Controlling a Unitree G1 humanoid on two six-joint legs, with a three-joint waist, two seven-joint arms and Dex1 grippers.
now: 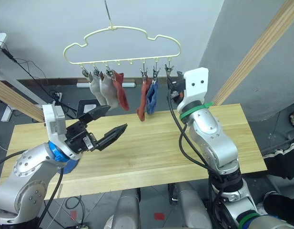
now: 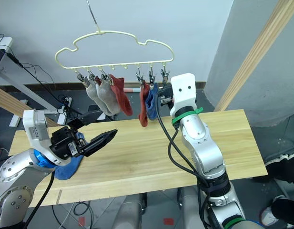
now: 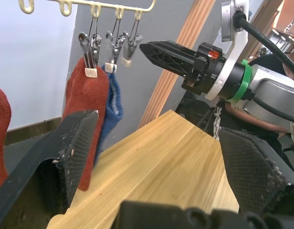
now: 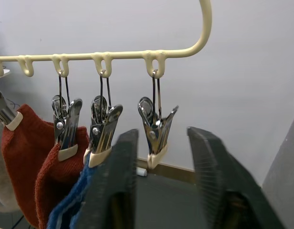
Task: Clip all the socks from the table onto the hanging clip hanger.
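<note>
The pale-yellow clip hanger hangs above the far edge of the table. Two grey socks, a rust-red sock, another rust-red sock and a blue sock hang from its clips. The rightmost clip holds nothing. My right gripper is raised to that clip, open, one finger on each side of it. Over the table's left end my left gripper is open and holds nothing. A blue sock lies on the table under the left arm.
Slanted wooden beams stand at the right and at the left. Cables and a white stand leg are on the floor behind the table. Dark clothing shows past the table's right end.
</note>
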